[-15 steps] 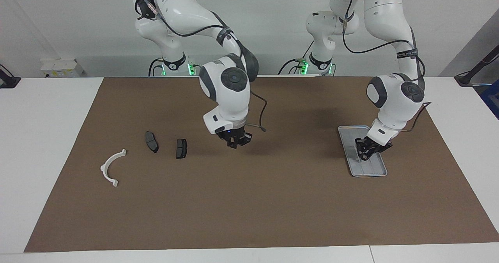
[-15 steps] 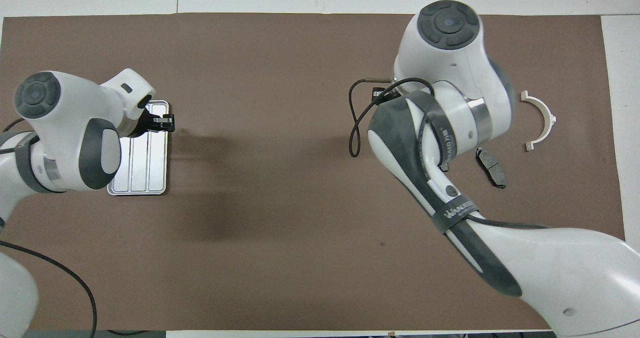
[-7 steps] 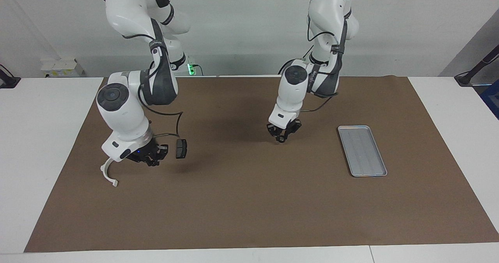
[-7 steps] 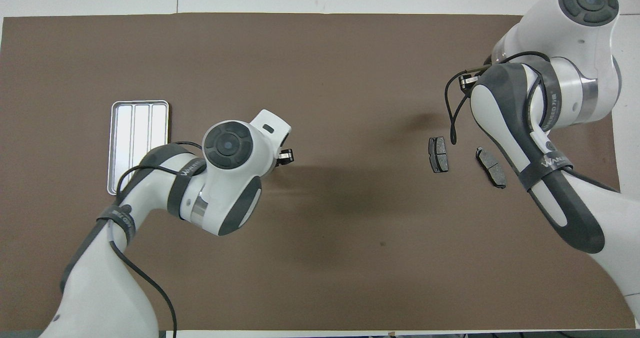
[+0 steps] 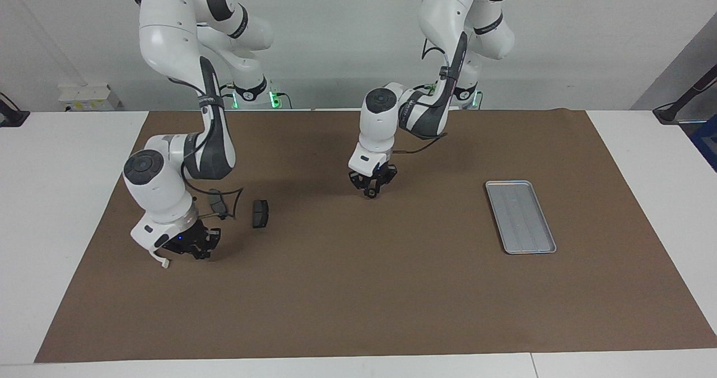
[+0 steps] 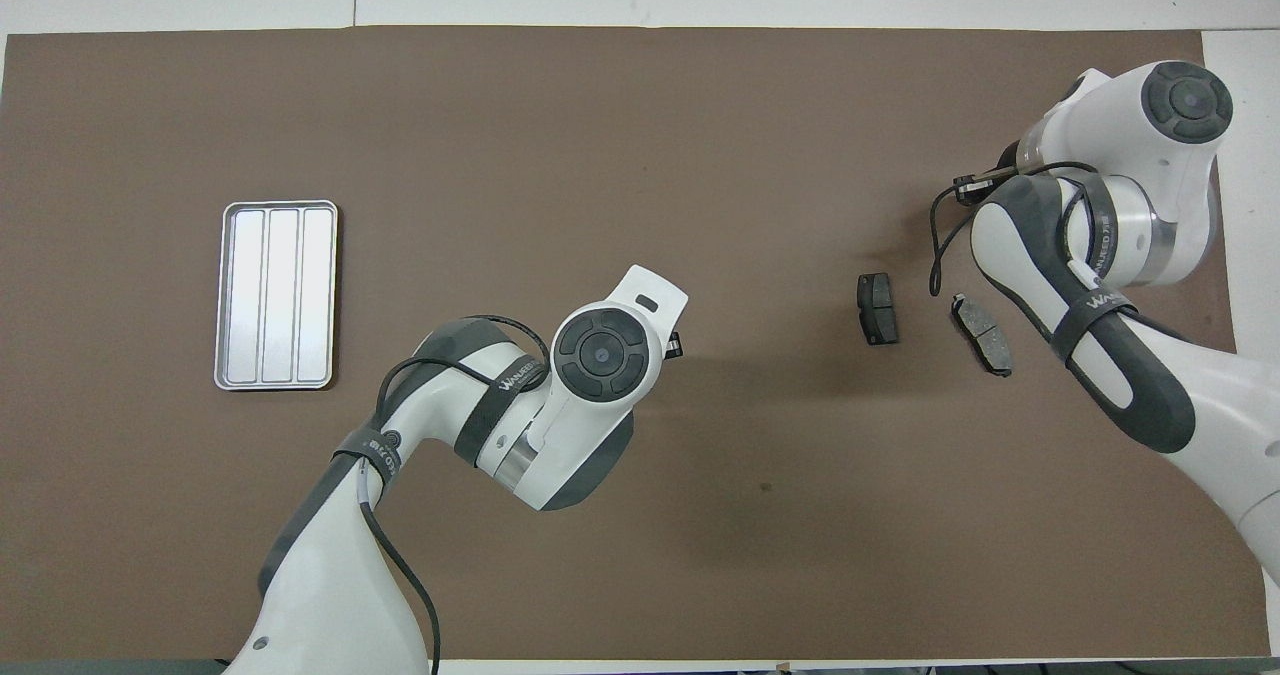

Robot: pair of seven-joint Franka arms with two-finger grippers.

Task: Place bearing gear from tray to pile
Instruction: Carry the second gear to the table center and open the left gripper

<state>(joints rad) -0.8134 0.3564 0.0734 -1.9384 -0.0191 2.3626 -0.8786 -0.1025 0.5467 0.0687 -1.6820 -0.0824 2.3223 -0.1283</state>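
The silver-grey tray (image 5: 521, 217) lies toward the left arm's end of the table with nothing in it; it also shows in the overhead view (image 6: 277, 295). My left gripper (image 5: 371, 187) hangs over the middle of the mat, shut on a small dark part, the bearing gear (image 5: 369, 193). In the pile, two dark brake pads (image 5: 260, 214) (image 5: 217, 203) lie toward the right arm's end. Only one end of the white half-ring bracket (image 5: 164, 263) shows. My right gripper (image 5: 195, 247) is low over the mat right beside the bracket. The right wrist hides the bracket in the overhead view.
A brown mat (image 5: 358, 299) covers the table between white margins. The brake pads also show in the overhead view (image 6: 877, 308) (image 6: 981, 333). The right arm's cable (image 5: 229, 204) hangs close to one pad.
The left gripper left the tray and moved over the mat's middle, toward the pile. The right gripper swung from the middle to the bracket and sank lower.
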